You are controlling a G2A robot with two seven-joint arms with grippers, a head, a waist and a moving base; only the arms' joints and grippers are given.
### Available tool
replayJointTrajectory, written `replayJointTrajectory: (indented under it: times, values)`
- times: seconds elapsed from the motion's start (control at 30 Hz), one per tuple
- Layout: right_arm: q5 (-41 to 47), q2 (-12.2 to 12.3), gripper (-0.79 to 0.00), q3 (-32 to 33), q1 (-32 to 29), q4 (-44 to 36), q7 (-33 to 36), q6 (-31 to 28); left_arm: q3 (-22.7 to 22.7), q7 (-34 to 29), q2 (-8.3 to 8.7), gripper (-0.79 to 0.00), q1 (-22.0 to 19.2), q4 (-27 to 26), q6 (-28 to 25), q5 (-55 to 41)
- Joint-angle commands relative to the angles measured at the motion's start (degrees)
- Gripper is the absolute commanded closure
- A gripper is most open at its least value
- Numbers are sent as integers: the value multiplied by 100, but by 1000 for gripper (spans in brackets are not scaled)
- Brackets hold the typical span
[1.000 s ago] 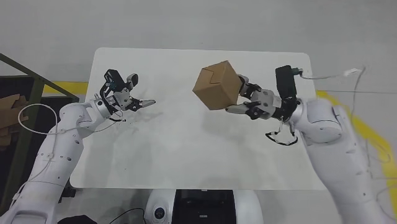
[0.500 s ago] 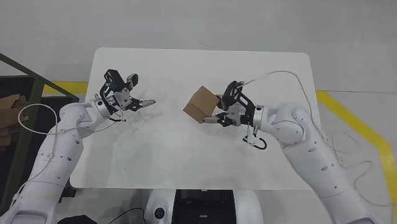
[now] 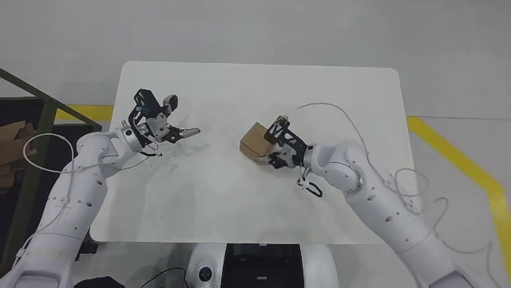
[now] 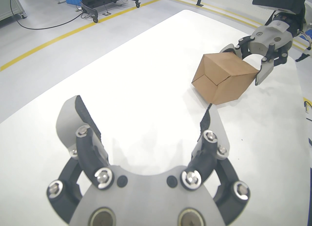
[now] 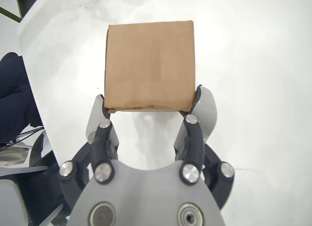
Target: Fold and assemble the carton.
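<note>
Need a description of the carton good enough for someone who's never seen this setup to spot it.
Start at the white rounded table and look at about its middle. There the right hand clamps a brown cardboard carton, cube-shaped and tilted. It is the table's sole brown boxy thing; the open left hand holds nothing.
</note>
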Motion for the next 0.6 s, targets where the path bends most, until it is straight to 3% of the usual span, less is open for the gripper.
replayJointTrajectory:
  times: [0.0,0.03,0.33,0.57]
  values:
    - [-29,-19,-686,-51,32,57,2,33,0,0,0,-785,0,0,0,0]
    - [-45,-28,-785,-72,45,77,-1,46,0,0,0,-785,0,0,0,0]
    - [-107,-50,-785,-82,27,11,-110,22,0,0,0,-785,0,0,0,0]
    - [-132,149,-785,547,-524,-945,-410,-392,0,0,0,-785,0,0,0,0]
